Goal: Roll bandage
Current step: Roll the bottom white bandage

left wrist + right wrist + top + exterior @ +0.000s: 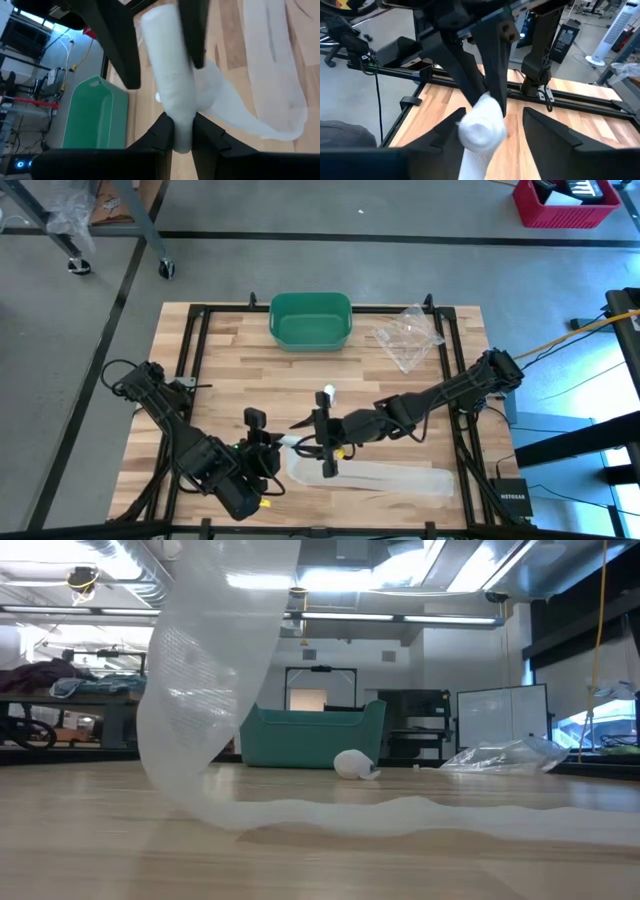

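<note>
While the two dark arms met above the front half of the light wooden tabletop, the left gripper pinched one end of a white, partly rolled gauze bandage, its fingers pressed against the roll's sides. The right gripper sat at the roll's other end with its fingers spread to either side, and whether they touched it could not be told. From the roll a loose tail of gauze ran along the front edge toward the right corner, lifting off the wood where it joined the roll. A green plastic bin stood at the middle of the far edge, a crumpled clear plastic bag lay beside it toward the far right corner, and a small white rolled bandage lay near the centre.
</note>
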Available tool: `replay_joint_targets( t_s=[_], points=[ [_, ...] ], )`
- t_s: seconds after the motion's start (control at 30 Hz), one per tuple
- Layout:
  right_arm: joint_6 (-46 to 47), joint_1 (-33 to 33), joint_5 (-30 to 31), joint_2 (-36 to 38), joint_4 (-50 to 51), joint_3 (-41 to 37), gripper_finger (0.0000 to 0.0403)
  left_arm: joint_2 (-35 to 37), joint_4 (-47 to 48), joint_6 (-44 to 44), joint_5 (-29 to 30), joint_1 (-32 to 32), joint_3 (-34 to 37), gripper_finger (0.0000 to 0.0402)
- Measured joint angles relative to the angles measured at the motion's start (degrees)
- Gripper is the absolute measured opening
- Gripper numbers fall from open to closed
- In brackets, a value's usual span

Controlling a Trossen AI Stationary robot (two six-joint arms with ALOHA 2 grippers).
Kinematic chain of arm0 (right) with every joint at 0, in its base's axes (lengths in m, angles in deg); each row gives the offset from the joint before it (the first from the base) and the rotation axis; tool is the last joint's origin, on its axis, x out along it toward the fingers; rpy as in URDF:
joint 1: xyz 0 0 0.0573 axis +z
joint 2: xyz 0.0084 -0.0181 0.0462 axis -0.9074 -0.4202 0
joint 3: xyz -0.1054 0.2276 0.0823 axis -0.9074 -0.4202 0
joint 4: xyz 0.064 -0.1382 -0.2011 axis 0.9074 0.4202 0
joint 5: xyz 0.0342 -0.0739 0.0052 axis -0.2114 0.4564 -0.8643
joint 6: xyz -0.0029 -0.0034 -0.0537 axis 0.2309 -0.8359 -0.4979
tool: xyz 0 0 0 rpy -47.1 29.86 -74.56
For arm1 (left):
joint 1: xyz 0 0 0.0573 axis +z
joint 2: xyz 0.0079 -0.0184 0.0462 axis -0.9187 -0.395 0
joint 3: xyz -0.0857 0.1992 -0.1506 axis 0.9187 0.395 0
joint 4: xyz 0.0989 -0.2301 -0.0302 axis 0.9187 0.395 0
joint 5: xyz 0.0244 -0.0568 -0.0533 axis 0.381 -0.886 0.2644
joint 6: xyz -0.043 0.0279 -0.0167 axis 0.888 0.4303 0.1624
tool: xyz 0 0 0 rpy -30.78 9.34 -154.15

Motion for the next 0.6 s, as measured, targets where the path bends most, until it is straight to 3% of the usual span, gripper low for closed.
replay_joint_targets(
  t_s=[0.23,0.4,0.6],
  points=[
    [-1.18,0.11,-0.01,0.00,-0.87,0.00,0.0105,-0.01,0.23,1.44,-0.03,0.02,0.00,0.0043],
    [-1.53,0.09,0.00,0.02,0.20,0.00,0.0049,-0.02,0.16,7.06,-0.24,0.14,0.04,0.0043],
    [-2.71,0.08,0.23,0.11,0.85,0.00,0.0048,-0.02,0.32,11.83,-1.03,1.93,0.04,0.0052]
  ],
)
